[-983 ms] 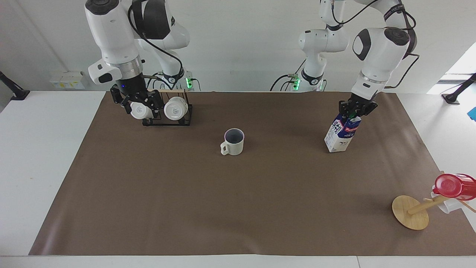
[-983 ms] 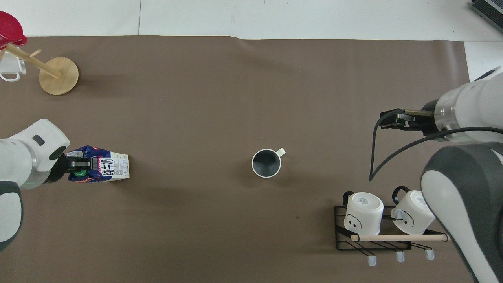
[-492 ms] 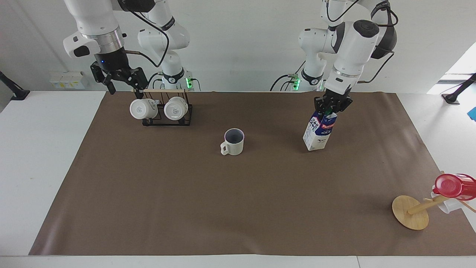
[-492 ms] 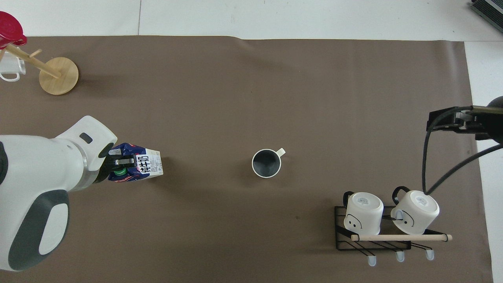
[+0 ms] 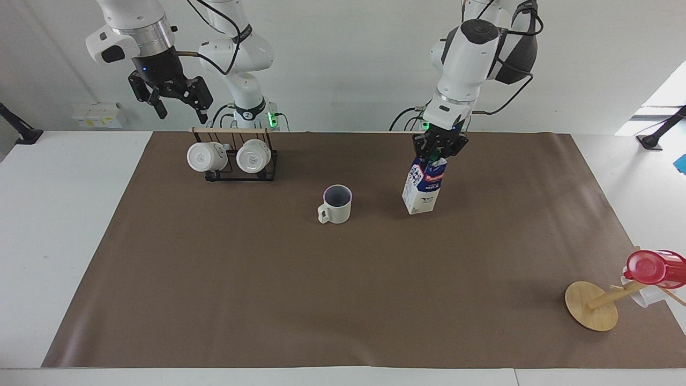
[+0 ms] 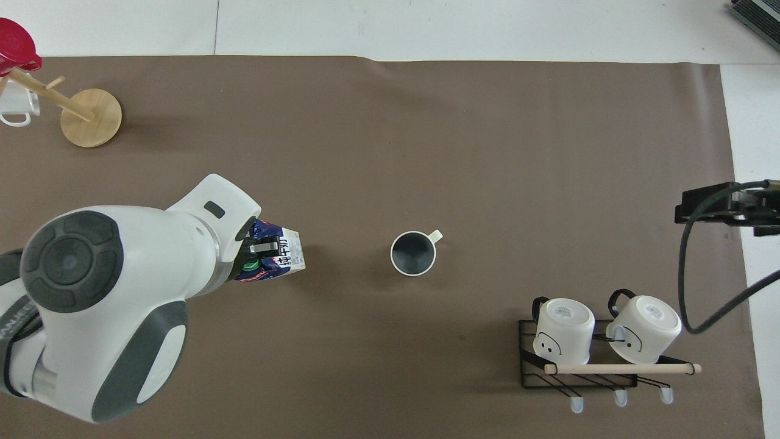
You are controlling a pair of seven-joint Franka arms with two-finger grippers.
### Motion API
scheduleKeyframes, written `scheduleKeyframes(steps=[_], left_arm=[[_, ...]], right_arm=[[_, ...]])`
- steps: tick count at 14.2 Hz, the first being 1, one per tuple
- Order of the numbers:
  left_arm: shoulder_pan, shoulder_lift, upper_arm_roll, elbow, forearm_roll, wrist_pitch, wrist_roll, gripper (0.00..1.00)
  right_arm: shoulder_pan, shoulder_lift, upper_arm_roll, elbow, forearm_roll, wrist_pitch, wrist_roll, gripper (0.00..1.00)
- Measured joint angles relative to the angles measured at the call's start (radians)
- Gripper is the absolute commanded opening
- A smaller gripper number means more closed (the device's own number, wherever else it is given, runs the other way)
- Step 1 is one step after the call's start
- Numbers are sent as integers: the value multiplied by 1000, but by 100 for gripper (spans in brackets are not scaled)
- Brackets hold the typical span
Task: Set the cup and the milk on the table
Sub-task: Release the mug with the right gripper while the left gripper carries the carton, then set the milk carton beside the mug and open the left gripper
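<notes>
The left gripper (image 5: 437, 152) has its two fingers clamped on the slanted top of the tall blue-and-white milk carton with a red label band (image 5: 423, 185), right at the green screw cap. The carton hangs straight below the fingers, tilted a little, with its base at or just above the matte brown sheet of the wide white table (image 5: 343, 300); contact with the sheet cannot be told. In the overhead view the left arm's white wrist covers most of the carton (image 6: 274, 256), and only its printed side shows past the fingertips.

The cream-white ceramic mug with a loop handle and dark inside (image 5: 335, 204) stands upright on the brown sheet, near the carton on the side toward the right arm's end of the table and apart from it. Nothing touches it, and its handle points toward the right arm's end (image 6: 414, 252).

The right gripper (image 5: 169, 95) is raised in the air with its fingers spread apart and nothing between them. Below the fingers and a little toward the middle of the table sits a black wire rack with a wooden rail (image 5: 241, 161), carrying two black-handled white mugs on their sides (image 5: 254, 155).

A tilted wooden mug tree with a round base (image 5: 591, 305) carries a red translucent cup (image 5: 651, 268) at the left arm's end, well apart from both grippers.
</notes>
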Motion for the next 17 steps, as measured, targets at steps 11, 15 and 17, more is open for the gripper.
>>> scheduleKeyframes(steps=[11, 15, 17], left_arm=[[-99, 159, -1, 64, 0, 108, -118, 40], [-99, 167, 0, 64, 0, 116, -118, 50], [-99, 167, 0, 64, 0, 116, -118, 99]], right_arm=[[-19, -4, -8, 15, -17, -31, -128, 100], [-19, -9, -8, 13, -16, -55, -128, 100], [-19, -12, -8, 5, -16, -55, -128, 100]])
